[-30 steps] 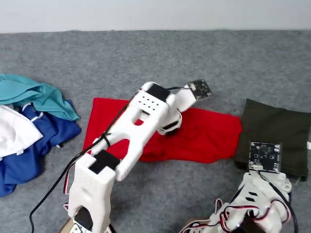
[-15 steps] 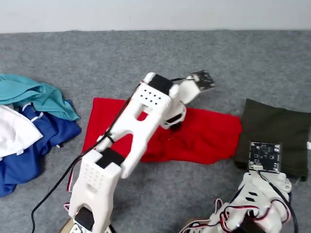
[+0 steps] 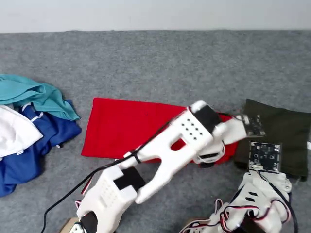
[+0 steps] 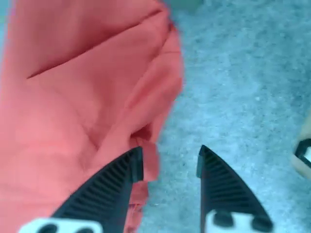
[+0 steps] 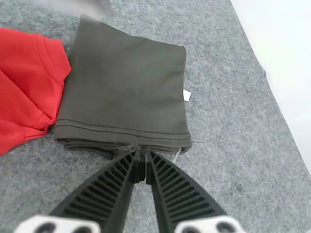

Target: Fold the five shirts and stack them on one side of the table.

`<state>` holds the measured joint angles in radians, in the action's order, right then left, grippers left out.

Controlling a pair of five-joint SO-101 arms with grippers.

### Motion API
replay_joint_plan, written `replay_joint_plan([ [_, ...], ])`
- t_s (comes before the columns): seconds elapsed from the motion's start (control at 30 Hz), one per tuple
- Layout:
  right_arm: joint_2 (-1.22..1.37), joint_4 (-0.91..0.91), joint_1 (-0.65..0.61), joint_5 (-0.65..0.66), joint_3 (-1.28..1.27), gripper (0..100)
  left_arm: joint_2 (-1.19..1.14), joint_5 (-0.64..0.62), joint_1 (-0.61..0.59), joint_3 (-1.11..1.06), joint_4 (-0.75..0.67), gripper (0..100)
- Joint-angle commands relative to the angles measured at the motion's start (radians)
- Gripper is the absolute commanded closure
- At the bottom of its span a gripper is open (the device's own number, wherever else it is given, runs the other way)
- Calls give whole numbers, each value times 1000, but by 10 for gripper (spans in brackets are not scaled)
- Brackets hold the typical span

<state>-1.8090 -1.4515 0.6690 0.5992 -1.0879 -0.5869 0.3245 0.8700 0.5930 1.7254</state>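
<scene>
Across the middle of the high view, a red shirt [image 3: 126, 128] on the grey bench [image 3: 170, 63], flat and smooth over its left part, bunched and creased toward its right end. Over that right end, the left tool [image 4: 170, 155], carried by the white arm stretched up from the lower left of the frame. Fingers apart: one black ribbed finger [image 4: 114, 179] above the rumpled red hem, the other above bare grey surface just beside the cloth, nothing clamped between. At the right of the frame, a dark olive shirt [image 3: 282, 126], folded into a neat rectangle, left edge meeting the red fabric. At the near hem of that olive fold, the right tool [image 5: 142, 162], fingers pressed together, nothing seen between them; contact with the hem impossible to tell. At the far left of the frame, an unfolded heap: a teal shirt [image 3: 34, 94] highest in the frame, a white shirt [image 3: 14, 131] at the very edge, and a blue shirt [image 3: 48, 133] under and around both, just beside the red shirt's left edge.
</scene>
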Motion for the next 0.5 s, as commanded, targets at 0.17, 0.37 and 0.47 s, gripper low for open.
replay_joint_plan([
  [0.17, 10, 5, 12, -3, 0, 985, 54, -8, 9, -10, 23, 819],
  [0.37, 10, 5, 12, -3, 0, 985, -80, 66, -101, -24, -98, 819],
  [0.47, 10, 5, 12, -3, 0, 985, -153, 109, -180, 47, -169, 819],
])
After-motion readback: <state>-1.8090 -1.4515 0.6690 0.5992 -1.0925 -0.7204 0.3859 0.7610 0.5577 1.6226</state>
